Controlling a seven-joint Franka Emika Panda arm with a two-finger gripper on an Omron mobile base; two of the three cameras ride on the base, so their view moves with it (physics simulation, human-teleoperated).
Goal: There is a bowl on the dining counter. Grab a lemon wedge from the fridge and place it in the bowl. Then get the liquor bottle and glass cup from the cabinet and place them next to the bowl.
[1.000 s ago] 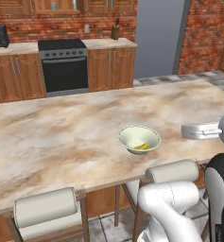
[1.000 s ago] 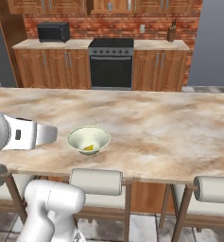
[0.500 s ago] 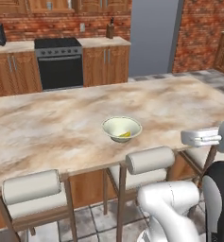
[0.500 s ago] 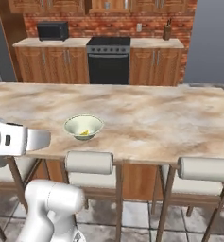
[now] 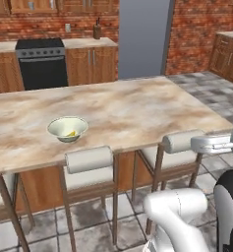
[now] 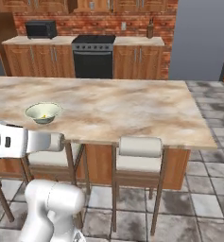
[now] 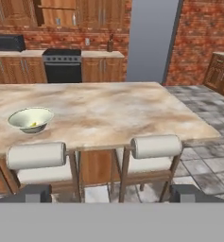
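One of the three deliveries looks finished. In the left base view, the bowl (image 5: 68, 129) sits on the dining counter (image 5: 137, 108), towards its near edge above a stool (image 5: 88, 160), and a small yellow piece, presumably the lemon wedge (image 5: 71, 133), lies inside it. No bottle and no glass stand beside the bowl, so the second half of the task appears not yet done. The arm (image 5: 214, 143) is held off the counter's near edge, above the tiled floor.

In the right base view, the bowl (image 6: 43, 112) is on the left part of the counter (image 6: 132, 111) with the yellow wedge (image 6: 45, 116) in it, and the marble around it is bare. Wooden cabinets (image 6: 35, 60) flank the stove (image 6: 93, 56) along the brick wall behind, and upper cabinets hang above; the bottle and cup are presumably in one of them, though none is open to show.

In the hand view, the gripper (image 7: 111, 193) is spread wide, its two dark fingertips (image 7: 34, 193) well apart with nothing between them. The bowl (image 7: 30, 119) lies ahead and to the left on the counter (image 7: 132, 111), wedge (image 7: 33, 124) inside.
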